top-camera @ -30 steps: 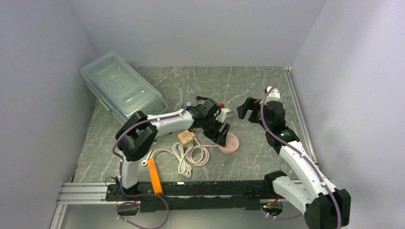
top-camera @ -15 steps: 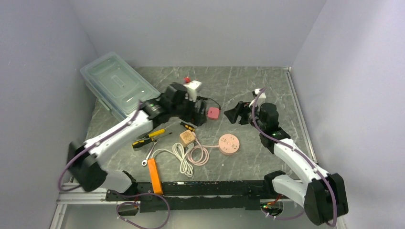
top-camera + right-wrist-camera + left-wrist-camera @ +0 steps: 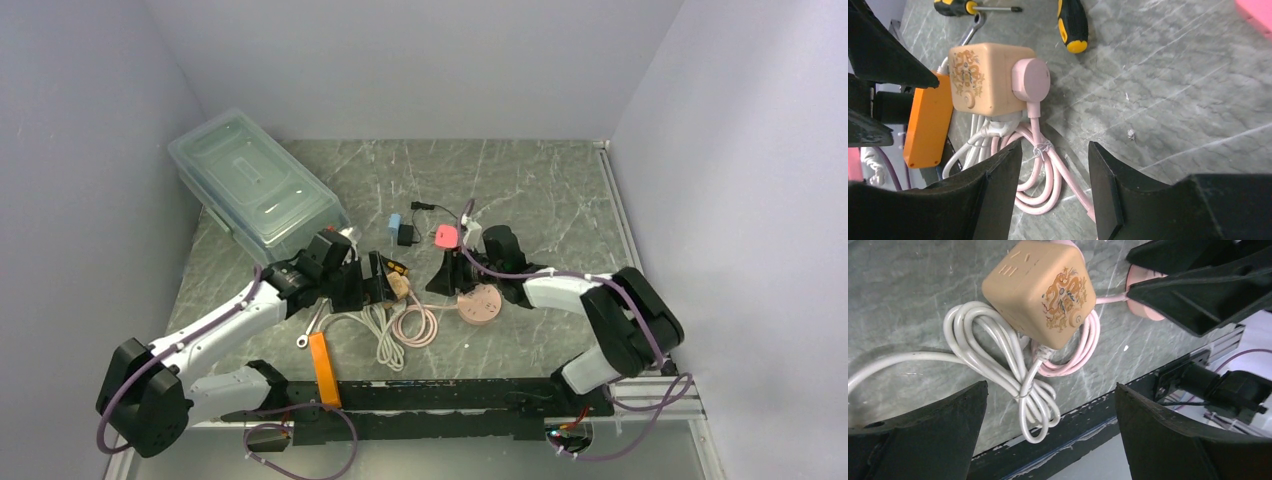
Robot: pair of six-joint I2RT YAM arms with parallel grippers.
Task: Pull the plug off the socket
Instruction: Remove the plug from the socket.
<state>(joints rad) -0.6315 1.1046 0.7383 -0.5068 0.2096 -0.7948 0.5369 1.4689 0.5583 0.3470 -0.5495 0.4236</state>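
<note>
The socket (image 3: 398, 287) is a tan cube with a dragon print, lying on the table between both grippers. A round pink plug (image 3: 1030, 80) sits in its side, and its pink cable (image 3: 1040, 165) coils below toward a pink disc (image 3: 480, 303). My left gripper (image 3: 372, 280) is just left of the cube. In the left wrist view the socket (image 3: 1043, 290) lies ahead of the left gripper (image 3: 1051, 385), which is wide open and empty. My right gripper (image 3: 445, 275) is to the cube's right. Over the coiled cable the right gripper (image 3: 1054, 145) stands partly open, gripping nothing.
A clear lidded box (image 3: 255, 185) stands at back left. Two screwdrivers (image 3: 1073, 25), a wrench (image 3: 308, 330), an orange tool (image 3: 323, 368) and a white cord coil (image 3: 998, 350) lie round the socket. A pink adapter (image 3: 445, 236) and a black one (image 3: 407, 235) lie behind it.
The right arm has come in toward the socket from farther back. The left gripper has opened wide; the right gripper's jaws have narrowed.
</note>
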